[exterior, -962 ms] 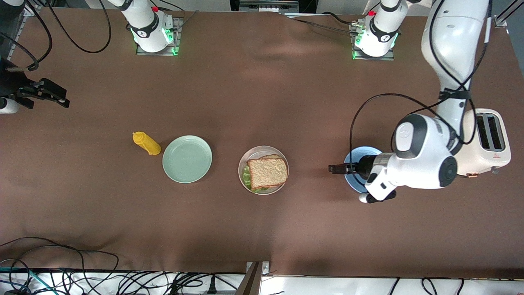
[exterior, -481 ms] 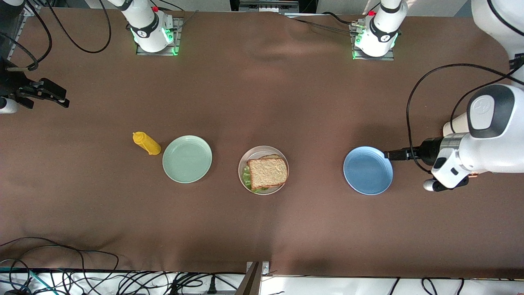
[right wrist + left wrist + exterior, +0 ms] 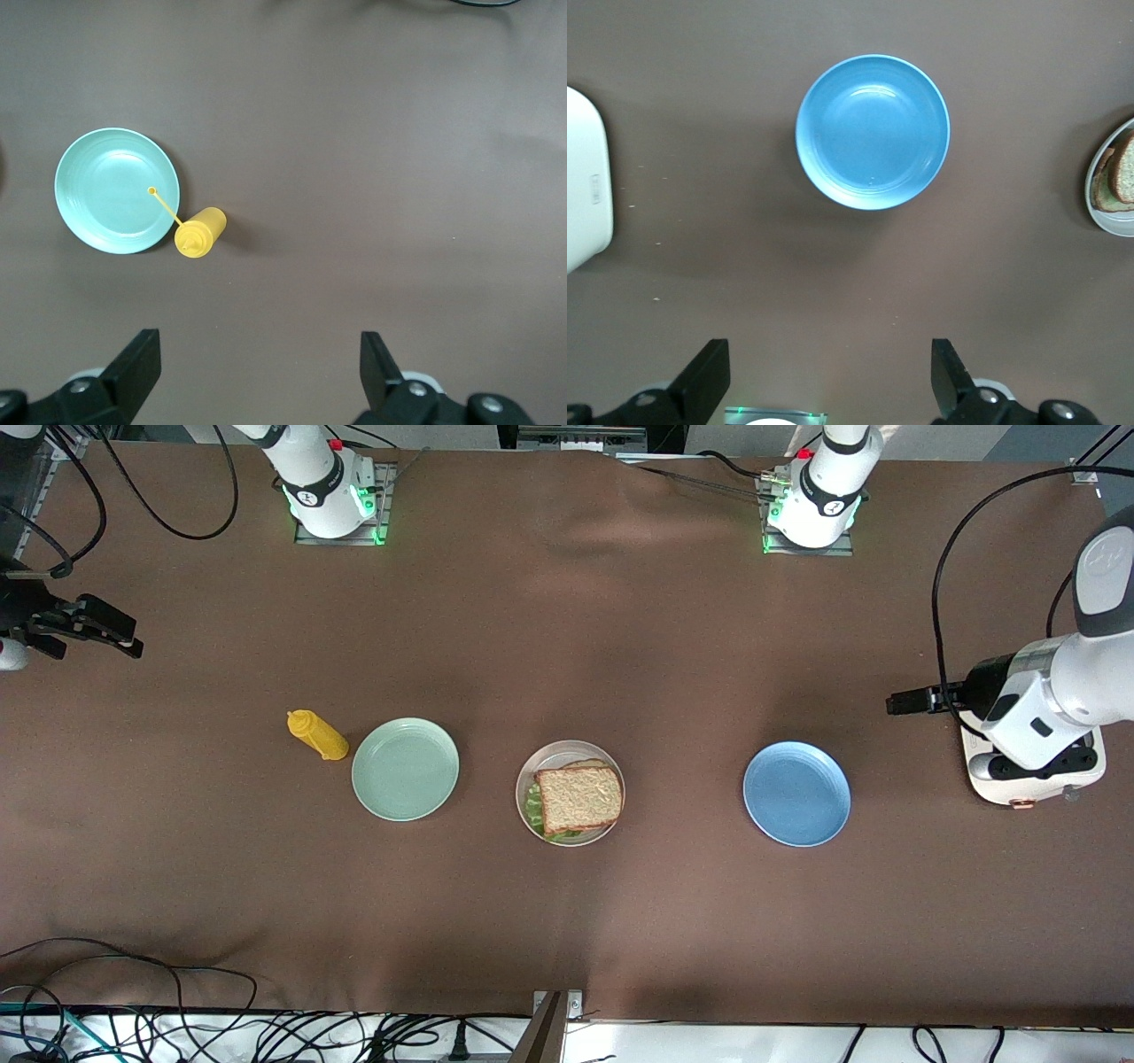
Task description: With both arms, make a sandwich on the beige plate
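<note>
**Sandwich sits assembled on the beige plate, both tools spread and empty**

In the front view the sandwich (image 3: 578, 798) lies on the beige plate (image 3: 549, 757) at the centre of the frame, slightly below the middle. Its top slice of wholegrain bread faces up, and green lettuce (image 3: 534, 808) shows along the edge of the stack. An edge of this plate also shows at the border of the left wrist view.

The blue plate (image 3: 796, 794) rests on the brown table (image 3: 567, 646) toward the left arm's end, well apart from the beige plate. The mint-green plate (image 3: 405, 769) rests toward the right arm's end, with the yellow squeeze bottle (image 3: 316, 735) just beside it. The bottle's thin nozzle reaches over that plate's rim in the right wrist view.

The left tool (image 3: 830, 376) hangs at the middle right edge of the front frame, over the white toaster (image 3: 1032, 779), fingers spread and holding nothing. The right tool (image 3: 259, 372) hangs at the upper left edge of the front frame, over bare table, fingers likewise spread and empty.
</note>
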Robot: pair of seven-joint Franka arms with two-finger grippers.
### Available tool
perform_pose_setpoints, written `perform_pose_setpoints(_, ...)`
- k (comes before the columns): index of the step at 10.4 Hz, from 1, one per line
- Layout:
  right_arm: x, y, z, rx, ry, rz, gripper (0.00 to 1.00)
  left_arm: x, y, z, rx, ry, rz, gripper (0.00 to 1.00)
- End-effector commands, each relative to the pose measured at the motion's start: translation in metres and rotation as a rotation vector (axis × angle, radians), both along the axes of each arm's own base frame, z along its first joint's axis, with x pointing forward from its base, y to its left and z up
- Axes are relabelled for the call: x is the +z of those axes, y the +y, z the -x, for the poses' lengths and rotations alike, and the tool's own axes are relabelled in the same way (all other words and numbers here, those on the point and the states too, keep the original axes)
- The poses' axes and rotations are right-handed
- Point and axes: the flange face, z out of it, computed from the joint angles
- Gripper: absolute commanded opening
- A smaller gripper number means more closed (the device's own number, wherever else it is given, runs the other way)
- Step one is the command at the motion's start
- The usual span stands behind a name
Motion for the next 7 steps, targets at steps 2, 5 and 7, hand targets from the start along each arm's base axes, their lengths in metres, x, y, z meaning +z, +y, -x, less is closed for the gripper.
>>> perform_pose_setpoints(2,0.006,-0.001,0.001,-0.008,-0.004,-0.017,1.00,0.044,0.025,0.052,-0.078,-0.055,-0.050,1.00)
perform_pose_setpoints(5,0.006,0.000,0.001,-0.009,-0.003,-0.018,1.00,0.062,0.027,0.068,-0.140,-0.078,-0.021,1.00)
perform_pose_setpoints(7,0.006,0.003,0.001,-0.002,-0.001,-0.019,1.00,0.065,0.013,0.076,-0.163,-0.067,-0.024,1.00)
